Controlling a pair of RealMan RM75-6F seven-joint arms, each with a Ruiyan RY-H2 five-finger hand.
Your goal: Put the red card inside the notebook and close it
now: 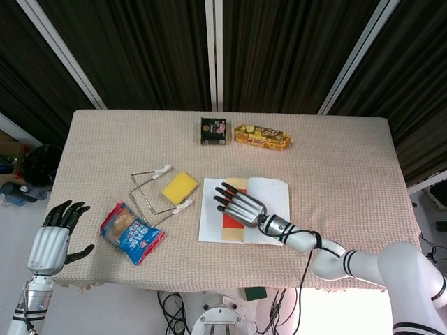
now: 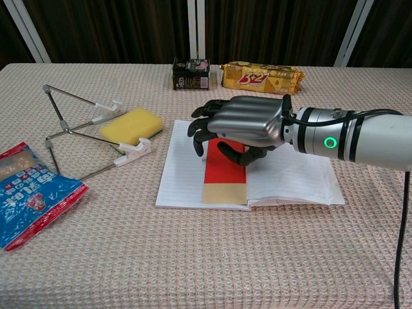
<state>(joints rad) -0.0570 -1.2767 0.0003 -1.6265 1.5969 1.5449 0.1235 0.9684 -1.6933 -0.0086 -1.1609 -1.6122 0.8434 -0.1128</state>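
Several snacks (image 2: 261, 77), possibly biscuits, behind notebook (image 2: 293, 180)

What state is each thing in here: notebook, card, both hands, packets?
Notebook: open, flat on the table.
Red card: lying on the left page by the spine.
Right hand: over the card, fingers curled down; contact unclear.
Left hand: off the table, fingers apart, holding nothing.
Blue snack bag: sealed, lying flat.
Biscuit packet: sealed, lying flat.

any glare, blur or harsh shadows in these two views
Head view: glare on the floor at lower right, sharp, the dark curtains swallow detail. Chest view: soft highlight on the right hand, faint shadow under it on the notebook, nothing blurred.
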